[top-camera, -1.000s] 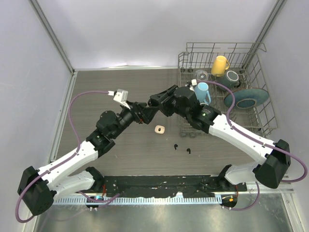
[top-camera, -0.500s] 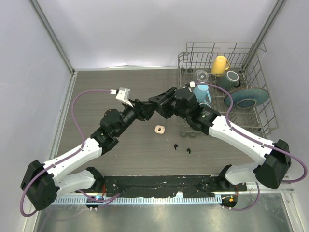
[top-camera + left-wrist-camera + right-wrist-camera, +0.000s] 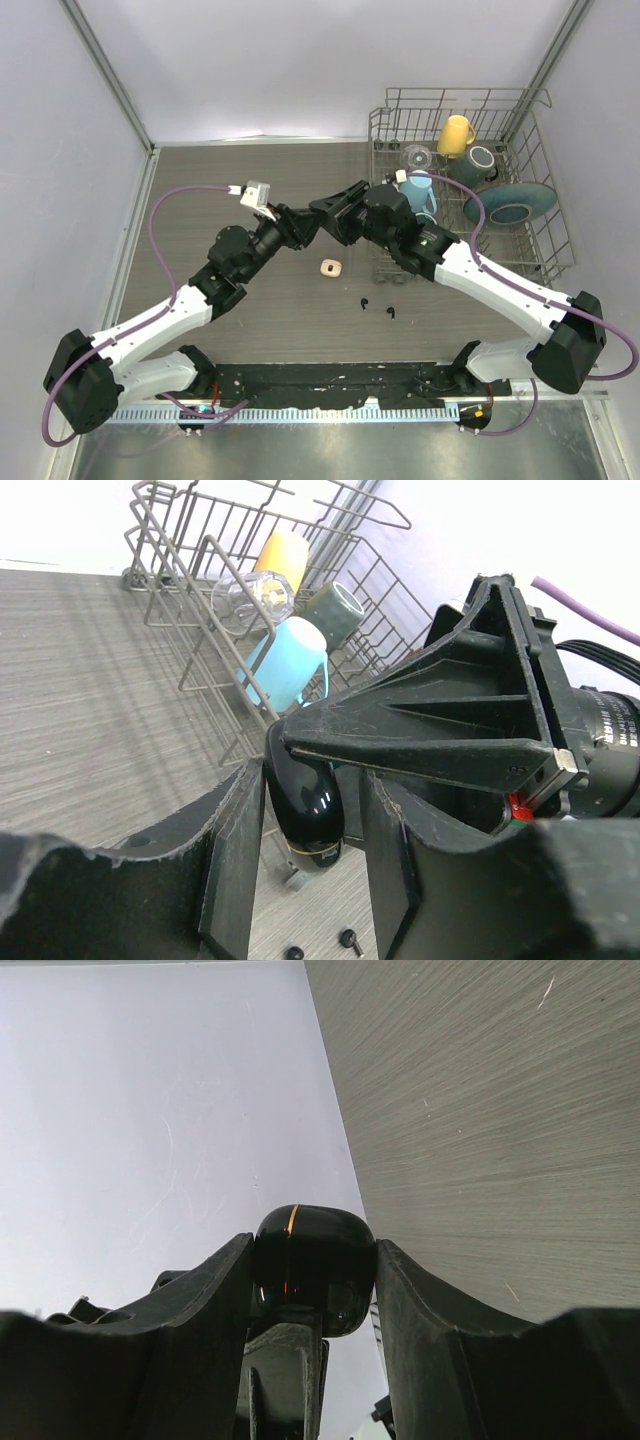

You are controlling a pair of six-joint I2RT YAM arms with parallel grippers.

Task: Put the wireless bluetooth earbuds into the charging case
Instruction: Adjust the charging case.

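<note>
With R hand clamped on charging case and L hand flanking it, grip unclear, we seat L squarely before opening it; black earbuds lie at 5 o'clock.

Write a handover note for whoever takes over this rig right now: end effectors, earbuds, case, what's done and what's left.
Right end effector: clamped on the black charging case, held above the table.
Left end effector: fingers flank the same case; firm grip unclear.
Two black earbuds lie loose on the table, a small cream-white object nearby.
Done: case lifted.
Left: seat the earbuds; none visibly inserted.
</note>
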